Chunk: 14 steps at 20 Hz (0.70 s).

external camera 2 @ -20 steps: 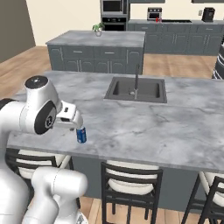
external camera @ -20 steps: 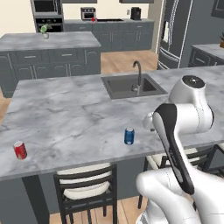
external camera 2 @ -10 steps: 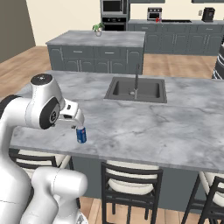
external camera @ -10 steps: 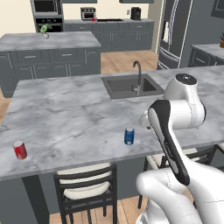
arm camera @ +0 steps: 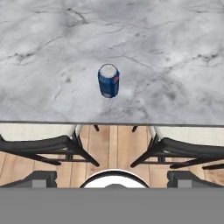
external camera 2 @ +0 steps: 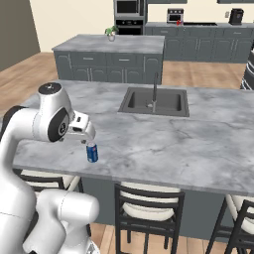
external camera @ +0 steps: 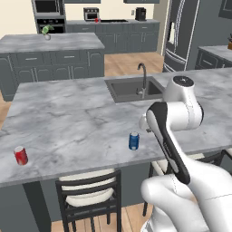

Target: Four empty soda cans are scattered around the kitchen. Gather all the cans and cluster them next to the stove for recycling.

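Two soda cans stand in sight on the grey marble island counter [external camera: 77,118]: one blue can [external camera: 133,141] upright near the front edge, and one red can [external camera: 20,155] upright well apart from it, at about nine o'clock from the blue one in the left base view. In the hand view the blue can [arm camera: 108,81] sits just above centre with bare marble all round it, nothing touching it. The gripper [external camera 2: 90,140] hangs well above the blue can [external camera 2: 92,152] and off to one side of it, with its fingers spread wide apart and nothing between them. One sink [external camera: 135,89] with one faucet [external camera: 143,77] is set into the counter at about twelve o'clock from the blue can. Two chairs [arm camera: 41,146] are tucked under the counter's front edge below the can. A second island [external camera 2: 109,58] with one small plant [external camera 2: 111,32] stands behind, and the stove [external camera 2: 201,24] lies on the far back counter.
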{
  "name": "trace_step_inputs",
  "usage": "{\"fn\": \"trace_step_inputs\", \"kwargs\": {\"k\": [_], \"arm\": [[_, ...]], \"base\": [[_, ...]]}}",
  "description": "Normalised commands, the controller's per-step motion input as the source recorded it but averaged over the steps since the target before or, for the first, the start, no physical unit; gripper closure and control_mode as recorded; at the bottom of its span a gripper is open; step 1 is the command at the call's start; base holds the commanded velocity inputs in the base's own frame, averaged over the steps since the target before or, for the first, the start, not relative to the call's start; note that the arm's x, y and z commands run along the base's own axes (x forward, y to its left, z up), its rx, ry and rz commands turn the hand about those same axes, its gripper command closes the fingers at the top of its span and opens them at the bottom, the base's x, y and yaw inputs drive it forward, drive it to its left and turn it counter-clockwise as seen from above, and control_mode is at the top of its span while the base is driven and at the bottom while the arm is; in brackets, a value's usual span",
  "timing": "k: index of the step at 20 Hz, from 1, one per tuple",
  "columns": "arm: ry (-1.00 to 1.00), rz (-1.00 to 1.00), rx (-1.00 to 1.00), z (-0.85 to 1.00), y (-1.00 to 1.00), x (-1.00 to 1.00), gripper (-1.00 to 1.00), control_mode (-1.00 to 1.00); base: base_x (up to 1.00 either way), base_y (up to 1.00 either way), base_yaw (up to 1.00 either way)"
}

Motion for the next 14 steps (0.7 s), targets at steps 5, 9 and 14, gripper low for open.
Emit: {"fn": "trace_step_inputs", "kwargs": {"k": [5,9,14], "arm": [[0.0,0.0,0.0,-0.2,0.12,0.22,-1.0,-1.0],[0.04,0.0,-0.04,-0.28,0.12,0.28,-1.0,-1.0],[0.04,0.0,-0.04,-0.22,0.1,0.27,-1.0,-1.0]], "base": [[0.0,0.0,0.0],[0.0,0.0,0.0],[0.0,0.0,0.0]]}}
